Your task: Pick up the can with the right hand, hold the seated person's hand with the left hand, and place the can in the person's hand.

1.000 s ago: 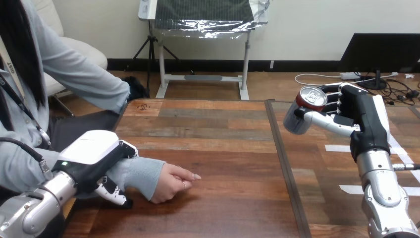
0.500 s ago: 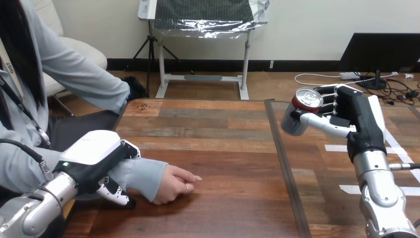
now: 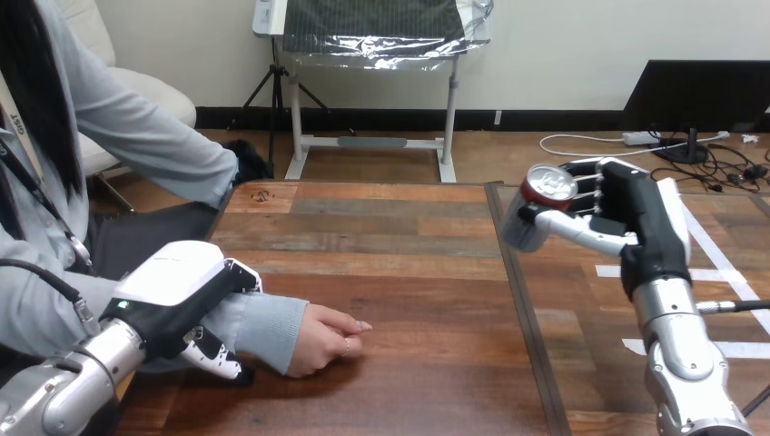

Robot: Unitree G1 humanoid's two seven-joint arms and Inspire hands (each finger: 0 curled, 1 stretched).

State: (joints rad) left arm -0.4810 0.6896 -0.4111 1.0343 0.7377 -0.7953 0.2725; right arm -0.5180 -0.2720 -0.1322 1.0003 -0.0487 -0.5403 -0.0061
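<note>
My right hand is shut on the can, a silver can with a red rim, holding it tilted in the air above the table's right half. My left hand lies over the person's wrist at the lower left, its fingers and thumb curled round the grey sleeve. The person's hand rests on the wooden table, loosely closed, knuckles up, just right of my left hand. The can is far to the right of that hand and well above it.
A dark seam runs down the table between its two halves. White tape strips mark the right half. The person sits at the left edge, with the other arm by the table's far left corner.
My right hand has carried the can a little to the left and slightly lower. My left hand, the wrist in it and the person's hand have edged slightly right and toward me.
</note>
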